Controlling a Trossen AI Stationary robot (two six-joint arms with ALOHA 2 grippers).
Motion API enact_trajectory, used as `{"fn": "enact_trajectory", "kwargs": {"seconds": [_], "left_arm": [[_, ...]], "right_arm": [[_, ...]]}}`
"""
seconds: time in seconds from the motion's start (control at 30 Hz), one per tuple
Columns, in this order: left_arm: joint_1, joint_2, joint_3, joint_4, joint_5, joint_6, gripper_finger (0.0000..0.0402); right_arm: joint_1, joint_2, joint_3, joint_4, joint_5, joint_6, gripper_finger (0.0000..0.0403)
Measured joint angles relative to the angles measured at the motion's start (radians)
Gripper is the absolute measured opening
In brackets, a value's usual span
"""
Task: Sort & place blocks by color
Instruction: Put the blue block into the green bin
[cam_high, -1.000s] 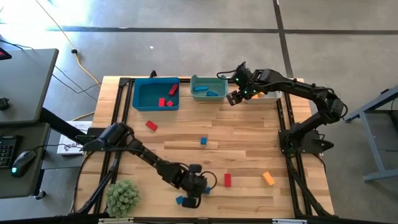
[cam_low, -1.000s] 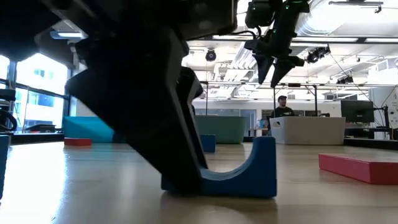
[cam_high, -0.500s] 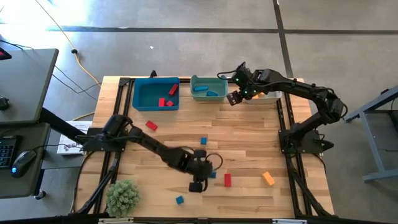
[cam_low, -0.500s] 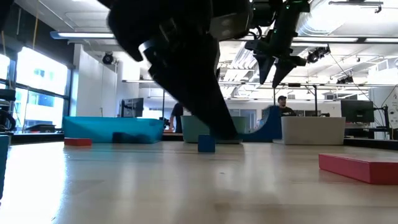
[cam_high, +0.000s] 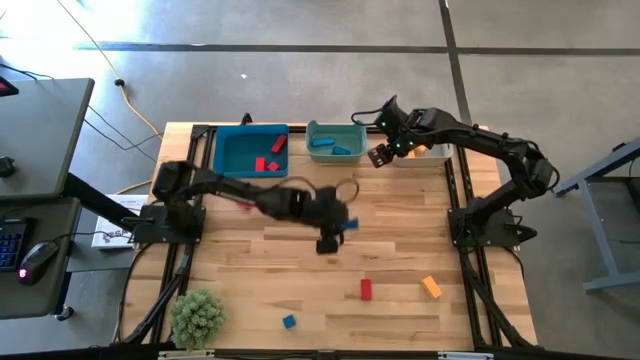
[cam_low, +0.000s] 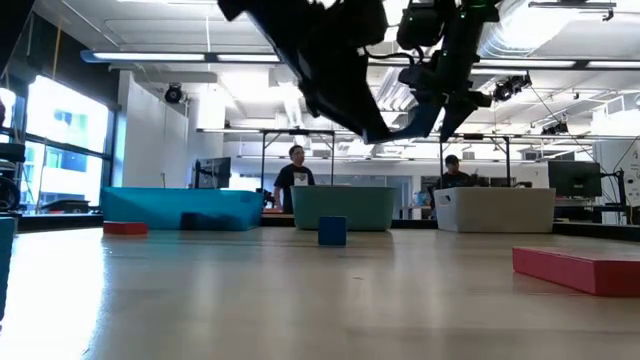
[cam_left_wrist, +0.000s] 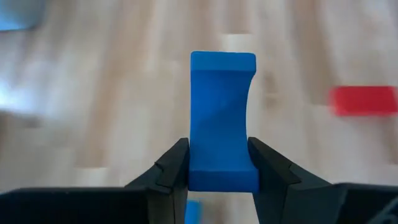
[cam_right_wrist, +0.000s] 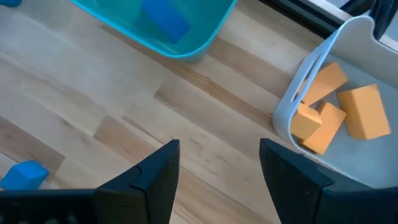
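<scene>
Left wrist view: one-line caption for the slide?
Left gripper shut on a blue arch block, carried above the wooden table, a red block beyond.

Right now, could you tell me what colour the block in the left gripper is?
Blue block; left wrist view shows it best.

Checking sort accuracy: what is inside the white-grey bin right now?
The right wrist view shows four orange blocks in the white-grey bin. Its far side runs out of frame, and the right arm covers it from above.
</scene>
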Motion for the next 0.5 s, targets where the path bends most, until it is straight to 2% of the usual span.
{"fn": "enact_trajectory", "kwargs": {"seconds": [0.3, 0.5], "left_arm": [[0.248, -0.056, 0.000, -0.038, 0.001, 0.126, 0.0104], [0.433, -0.066, 0.000, -0.011, 0.020, 0.136, 0.0104]], "right_arm": [[-0.018, 0.000, 0.000, -0.023, 0.014, 0.000, 0.0209], [-0.018, 0.000, 0.000, 0.040, 0.015, 0.008, 0.0209]]}}
